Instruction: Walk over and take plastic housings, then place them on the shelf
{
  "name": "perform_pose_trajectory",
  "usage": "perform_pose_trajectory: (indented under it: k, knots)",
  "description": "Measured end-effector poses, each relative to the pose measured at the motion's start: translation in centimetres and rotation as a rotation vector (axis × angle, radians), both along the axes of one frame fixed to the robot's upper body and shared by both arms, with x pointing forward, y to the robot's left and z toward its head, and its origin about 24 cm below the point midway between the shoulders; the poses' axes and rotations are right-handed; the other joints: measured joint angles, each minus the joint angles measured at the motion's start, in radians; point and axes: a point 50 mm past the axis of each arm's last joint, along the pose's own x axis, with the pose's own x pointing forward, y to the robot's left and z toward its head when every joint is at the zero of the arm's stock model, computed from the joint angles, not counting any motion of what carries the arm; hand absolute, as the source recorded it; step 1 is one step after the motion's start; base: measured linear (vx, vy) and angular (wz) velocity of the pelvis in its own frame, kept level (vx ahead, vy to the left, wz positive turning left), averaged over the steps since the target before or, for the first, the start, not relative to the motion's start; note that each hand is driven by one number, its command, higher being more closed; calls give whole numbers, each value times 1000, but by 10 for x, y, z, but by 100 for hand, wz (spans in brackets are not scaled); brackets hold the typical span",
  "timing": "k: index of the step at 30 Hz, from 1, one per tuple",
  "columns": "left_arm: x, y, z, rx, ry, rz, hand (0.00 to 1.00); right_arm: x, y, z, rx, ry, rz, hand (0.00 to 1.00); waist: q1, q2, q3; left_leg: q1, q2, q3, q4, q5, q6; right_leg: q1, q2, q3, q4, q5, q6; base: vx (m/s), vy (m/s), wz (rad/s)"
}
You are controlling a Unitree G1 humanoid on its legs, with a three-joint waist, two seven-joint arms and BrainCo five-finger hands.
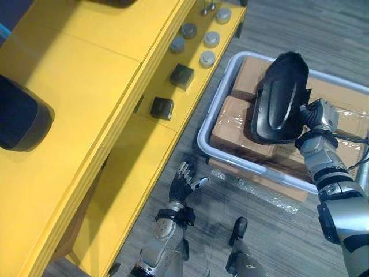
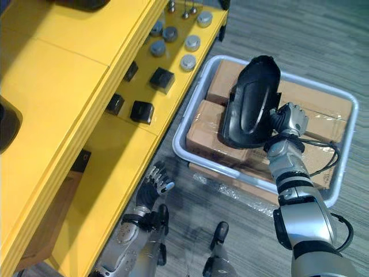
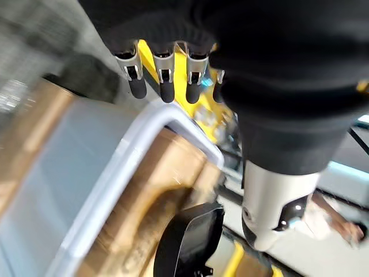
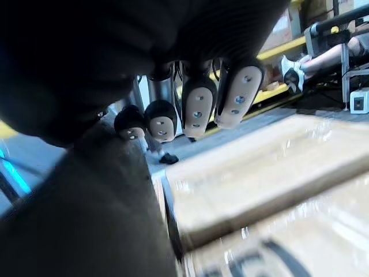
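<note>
right hand (image 1: 319, 113) curls round a glossy black, oval, dished plastic housing (image 1: 281, 95) above the grey tray (image 1: 202, 138).

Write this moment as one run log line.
right hand: holds black housing over grey bin | left hand: open, idle beside yellow shelf

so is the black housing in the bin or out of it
Out, it seems: the right hand grips the black housing, raised over the boxes in the grey bin.
</note>
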Motion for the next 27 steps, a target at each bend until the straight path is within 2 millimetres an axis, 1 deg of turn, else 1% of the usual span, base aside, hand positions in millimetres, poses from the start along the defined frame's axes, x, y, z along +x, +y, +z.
perform_pose_trajectory:
  k: [1,2,3,4,5,6,7,8,9,10,12,13,14,15,16,17,18,19,21,23,25,27]
  knots:
    - [2,0,1,5,-5,-2,0,0,4,1,-1,-10,13,100,-7,-4,-4,6,0,3,-9,4,-1,1,0,1,0,0,0,16,18,-12]
    - [7,-1,4,16,-13,-6,0,1,10,1,-8,-22,36,100,-21,-11,-8,22,2,6,-22,9,-1,8,3,5,0,0,0,22,30,-12]
    - [14,-1,4,37,-9,-7,0,1,17,-3,-9,-22,60,100,-29,-25,-15,36,4,16,-22,10,-2,17,5,14,-1,0,0,21,33,-19]
    - [18,-1,3,48,-1,-7,0,2,22,-7,-8,-17,73,100,-29,-34,-20,45,5,26,-22,9,-2,20,5,24,-2,0,0,26,39,-28]
    - [24,0,1,65,16,-5,0,3,33,-13,2,-14,109,100,-39,-48,-32,62,7,38,-22,7,-5,30,6,33,-2,0,0,25,36,-22]
    - [30,2,2,70,24,-1,0,3,42,-18,11,-11,142,100,-57,-58,-46,70,8,40,-22,5,-7,38,7,33,-5,0,0,24,36,-16]
    - [32,2,3,71,27,0,0,3,45,-20,14,-8,152,100,-62,-64,-56,71,10,44,-22,5,-8,38,8,36,-7,0,0,19,30,-15]
    - [38,3,6,62,29,8,0,2,51,-23,15,-10,174,100,-65,-77,-70,78,13,55,-22,3,-10,42,10,48,-16,0,0,10,29,-20]
    - [43,4,9,58,34,19,0,1,57,-23,-7,-16,200,100,-79,-83,-81,87,13,60,-23,2,-11,51,12,51,-24,0,0,8,30,-19]
    - [46,4,9,56,39,24,0,-1,60,-23,-23,-21,210,100,-83,-84,-85,95,13,62,-23,1,-12,59,12,52,-27,0,0,1,37,-14]
    - [55,7,10,51,61,49,0,-6,72,-29,-66,-24,261,100,-102,-89,-124,111,17,77,-23,-3,-18,73,17,61,-37,0,-1,9,42,-15]
    - [57,8,11,50,64,57,0,-8,75,-31,-80,-22,274,100,-107,-90,-136,112,18,79,-23,-4,-19,73,19,65,-38,0,-1,24,43,-17]
    - [61,9,13,43,68,65,0,-11,80,-34,-103,-21,296,100,-113,-92,-155,120,21,86,-23,-6,-21,76,22,73,-41,1,-1,15,21,-16]
    - [63,10,15,41,67,72,0,-12,83,-34,-111,-20,308,100,-116,-93,-161,128,22,92,-24,-7,-23,81,23,78,-42,1,-1,16,39,-17]
    - [65,12,19,31,63,74,0,-15,88,-38,-139,-16,328,100,-128,-96,-176,139,24,96,-25,-10,-26,94,25,80,-52,3,-3,5,28,-13]
    - [68,11,23,22,57,71,0,-19,91,-43,-156,-8,344,100,-132,-98,-198,147,28,100,-26,-13,-31,102,29,82,-57,4,-5,9,32,-11]
    - [69,11,25,17,52,69,0,-20,92,-47,-161,-2,353,100,-132,-101,-206,153,30,102,-26,-14,-32,105,30,84,-57,4,-5,6,21,-11]
    - [73,11,32,8,42,62,0,-24,97,-55,-178,22,384,100,-138,-103,-228,165,35,105,-27,-16,-35,115,35,84,-57,4,-5,-2,15,-9]
    - [75,9,36,-6,41,48,0,-25,100,-60,-185,40,404,100,-140,-103,-245,167,36,107,-27,-17,-36,115,36,85,-57,4,-5,-15,20,-6]
    - [76,2,42,-24,36,-1,0,-26,106,-64,-207,61,436,100,-142,-103,-250,179,36,108,-27,-17,-36,127,36,86,-57,4,-5,-45,40,-2]
    - [75,-3,38,-23,51,-24,0,-27,112,-67,-221,70,458,100,-140,-104,-258,183,35,107,-27,-17,-36,131,35,86,-58,3,-5,-56,42,1]
    - [75,-3,25,15,104,-28,0,-31,117,-75,-226,86,480,100,-137,-104,-279,185,35,106,-27,-17,-36,134,35,84,-58,3,-5,-35,35,2]
